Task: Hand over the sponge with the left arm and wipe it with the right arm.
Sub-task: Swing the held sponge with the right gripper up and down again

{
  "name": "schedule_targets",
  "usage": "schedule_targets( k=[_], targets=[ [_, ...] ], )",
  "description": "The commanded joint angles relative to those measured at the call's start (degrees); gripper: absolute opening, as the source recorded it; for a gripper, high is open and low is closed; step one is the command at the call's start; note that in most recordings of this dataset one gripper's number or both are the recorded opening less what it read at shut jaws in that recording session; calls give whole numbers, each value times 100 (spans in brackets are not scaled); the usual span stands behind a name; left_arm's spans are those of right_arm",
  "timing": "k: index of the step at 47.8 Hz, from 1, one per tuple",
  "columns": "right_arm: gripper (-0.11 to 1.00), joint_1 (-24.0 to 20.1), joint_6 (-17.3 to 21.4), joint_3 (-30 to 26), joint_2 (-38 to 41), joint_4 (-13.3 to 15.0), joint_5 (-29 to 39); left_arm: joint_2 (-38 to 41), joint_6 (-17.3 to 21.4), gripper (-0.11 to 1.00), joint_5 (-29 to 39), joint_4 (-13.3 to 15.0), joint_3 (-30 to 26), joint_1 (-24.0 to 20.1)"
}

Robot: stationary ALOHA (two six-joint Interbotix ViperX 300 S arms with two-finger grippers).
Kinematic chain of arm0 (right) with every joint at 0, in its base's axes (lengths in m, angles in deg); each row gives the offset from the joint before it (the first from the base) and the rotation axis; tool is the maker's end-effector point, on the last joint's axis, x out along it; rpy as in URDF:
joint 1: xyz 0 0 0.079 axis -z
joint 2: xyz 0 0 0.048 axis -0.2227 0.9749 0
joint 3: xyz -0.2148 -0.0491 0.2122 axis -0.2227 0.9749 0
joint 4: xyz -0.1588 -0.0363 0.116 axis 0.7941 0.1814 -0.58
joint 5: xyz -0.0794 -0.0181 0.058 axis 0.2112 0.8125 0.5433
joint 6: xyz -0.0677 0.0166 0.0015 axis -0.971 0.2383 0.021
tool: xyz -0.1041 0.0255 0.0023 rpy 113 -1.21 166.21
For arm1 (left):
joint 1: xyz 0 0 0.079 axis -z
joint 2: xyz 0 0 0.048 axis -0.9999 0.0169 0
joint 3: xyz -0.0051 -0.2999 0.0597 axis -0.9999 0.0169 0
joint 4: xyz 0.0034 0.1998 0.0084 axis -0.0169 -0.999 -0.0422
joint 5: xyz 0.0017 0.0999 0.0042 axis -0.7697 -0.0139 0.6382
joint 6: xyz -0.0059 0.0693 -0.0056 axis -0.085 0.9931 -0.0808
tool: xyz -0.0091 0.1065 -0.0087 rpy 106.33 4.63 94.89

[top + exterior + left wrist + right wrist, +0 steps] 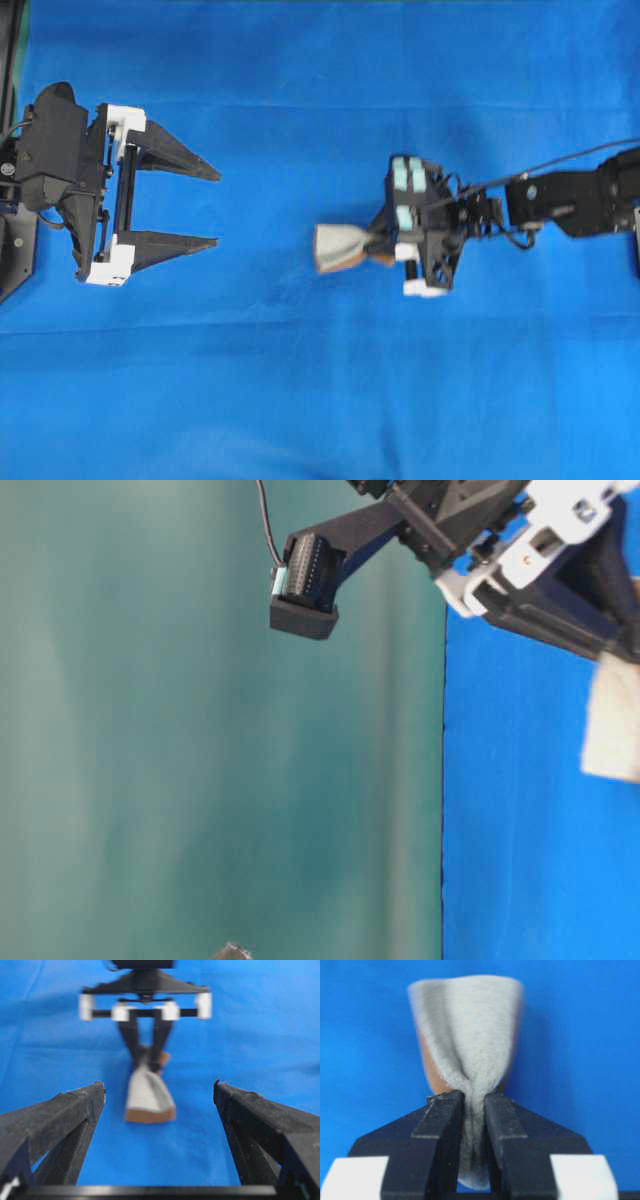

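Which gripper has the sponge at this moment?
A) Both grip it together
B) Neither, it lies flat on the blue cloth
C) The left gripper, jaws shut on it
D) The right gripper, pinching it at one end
D: the right gripper pinches the sponge so hard it puckers, while the left gripper stands open and apart.

Left arm (pixel 55 165) sits at the left edge of the overhead view, its gripper (pixel 215 208) spread wide, both pointed fingers (pixel 170 247) aimed toward the middle. Across from it, the right arm (pixel 570 200) reaches in from the right edge, wrist rolled so the teal patches face up, its gripper (pixel 378 250) pinched tight, fingers (pixel 442 1145) nearly meeting.
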Motion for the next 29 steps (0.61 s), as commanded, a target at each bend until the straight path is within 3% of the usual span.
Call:
schedule_targets(
  k=[1,15,29],
  targets=[
    [19,650,-176,-9,-123,62,62,-18,-9,90,-53,-9,-62,18],
    [19,1529,-712,-237,-88,141,-185,-18,0,90,-53,-9,-53,18],
    [19,1512,-659,-281,-62,132,-167,-18,0,90,-53,-9,-44,18]
  ],
)
